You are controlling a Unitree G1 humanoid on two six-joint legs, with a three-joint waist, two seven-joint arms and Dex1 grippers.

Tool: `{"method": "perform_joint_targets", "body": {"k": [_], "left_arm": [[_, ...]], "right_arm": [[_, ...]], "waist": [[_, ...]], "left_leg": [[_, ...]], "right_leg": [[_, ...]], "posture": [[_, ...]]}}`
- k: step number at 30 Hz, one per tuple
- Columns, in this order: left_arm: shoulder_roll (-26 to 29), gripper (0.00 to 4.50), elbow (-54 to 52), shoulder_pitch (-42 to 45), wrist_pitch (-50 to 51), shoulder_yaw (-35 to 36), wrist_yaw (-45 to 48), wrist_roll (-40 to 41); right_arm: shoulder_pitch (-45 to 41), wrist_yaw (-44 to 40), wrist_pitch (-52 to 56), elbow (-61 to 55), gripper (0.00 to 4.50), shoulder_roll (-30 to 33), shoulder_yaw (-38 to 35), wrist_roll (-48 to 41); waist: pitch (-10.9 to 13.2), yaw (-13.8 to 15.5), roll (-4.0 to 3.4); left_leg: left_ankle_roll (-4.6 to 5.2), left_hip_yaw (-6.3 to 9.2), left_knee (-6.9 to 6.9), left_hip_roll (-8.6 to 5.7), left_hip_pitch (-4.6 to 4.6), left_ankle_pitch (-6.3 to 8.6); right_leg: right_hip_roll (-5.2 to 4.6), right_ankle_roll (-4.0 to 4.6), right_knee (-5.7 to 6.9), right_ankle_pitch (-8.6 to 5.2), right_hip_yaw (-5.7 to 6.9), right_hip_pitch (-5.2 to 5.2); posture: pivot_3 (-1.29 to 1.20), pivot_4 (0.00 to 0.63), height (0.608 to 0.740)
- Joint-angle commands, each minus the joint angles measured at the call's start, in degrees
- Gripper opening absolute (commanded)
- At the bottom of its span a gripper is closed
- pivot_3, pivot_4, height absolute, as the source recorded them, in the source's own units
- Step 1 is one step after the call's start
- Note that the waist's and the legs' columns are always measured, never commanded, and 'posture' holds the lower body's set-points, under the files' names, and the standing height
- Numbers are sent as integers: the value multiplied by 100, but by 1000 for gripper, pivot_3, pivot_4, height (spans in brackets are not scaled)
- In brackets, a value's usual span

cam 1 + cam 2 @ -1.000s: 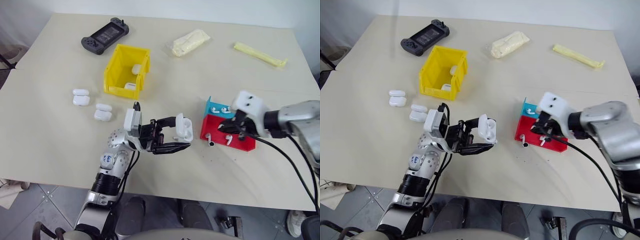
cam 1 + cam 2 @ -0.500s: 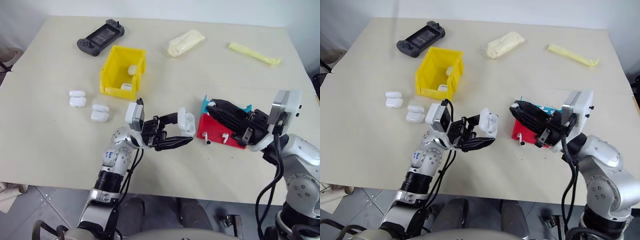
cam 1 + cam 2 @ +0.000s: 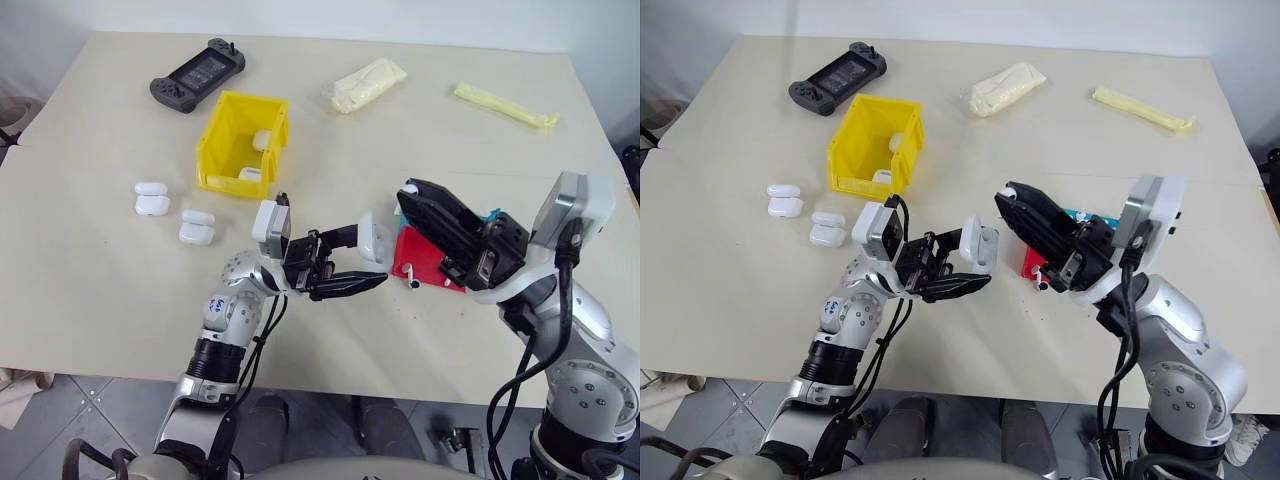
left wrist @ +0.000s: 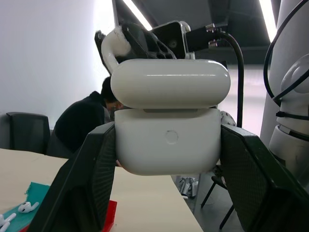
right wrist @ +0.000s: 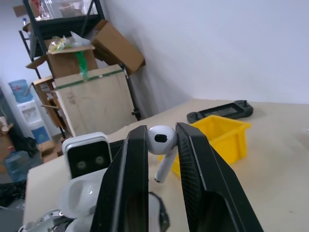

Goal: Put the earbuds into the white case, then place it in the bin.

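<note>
**A:** Beige table point(image 3: 90, 260), head view: left gripper point(image 3: 368, 260) clamps the white case point(image 3: 374, 240), lid open, mouth facing the right gripper point(image 3: 407, 193). Bin point(image 3: 225, 150) sits well behind.

**B:** Right wrist view: its fingers point(image 5: 133, 164) pinch an earbud point(image 5: 161, 143), stem down, just above the case. I'd say nothing's loaded yet.

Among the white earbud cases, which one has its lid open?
The white case gripped by the left gripper above the table; its lid stands open. The two cases lying left of the bin are closed.
</note>
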State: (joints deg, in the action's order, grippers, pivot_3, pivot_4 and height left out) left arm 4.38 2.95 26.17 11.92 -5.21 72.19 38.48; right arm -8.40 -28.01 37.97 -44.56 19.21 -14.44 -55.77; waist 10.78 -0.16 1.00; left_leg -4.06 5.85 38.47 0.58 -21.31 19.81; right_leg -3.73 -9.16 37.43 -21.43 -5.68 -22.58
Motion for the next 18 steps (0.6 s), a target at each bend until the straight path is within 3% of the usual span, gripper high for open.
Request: {"method": "perform_joint_targets", "body": {"k": [1, 13, 18], "left_arm": [[-53, 2791, -337, -92, 56, -44, -73, 144], [-56, 2791, -257, -13, -3, -32, -70, 105], [-36, 2791, -201, 56, -10, -8, -28, 114]], "right_arm": [[163, -103, -243, -147, 475, 96, 161, -71], [344, -290, -585, 17, 475, 400, 443, 40], [276, -403, -852, 210, 475, 468, 652, 505]], "waist": [[0, 1, 0], [0, 2, 0], [0, 1, 0]], "left_leg": [[0, 0, -1, 0, 0, 0], [0, -1, -1, -1, 2, -1], [0, -1, -2, -1, 2, -1]], "right_leg": [[0, 0, 0, 0, 0, 0], [2, 0, -1, 0, 0, 1], [3, 0, 0, 0, 0, 1]], "posture": [[0, 150, 740], [0, 150, 740], [0, 150, 740]]}}
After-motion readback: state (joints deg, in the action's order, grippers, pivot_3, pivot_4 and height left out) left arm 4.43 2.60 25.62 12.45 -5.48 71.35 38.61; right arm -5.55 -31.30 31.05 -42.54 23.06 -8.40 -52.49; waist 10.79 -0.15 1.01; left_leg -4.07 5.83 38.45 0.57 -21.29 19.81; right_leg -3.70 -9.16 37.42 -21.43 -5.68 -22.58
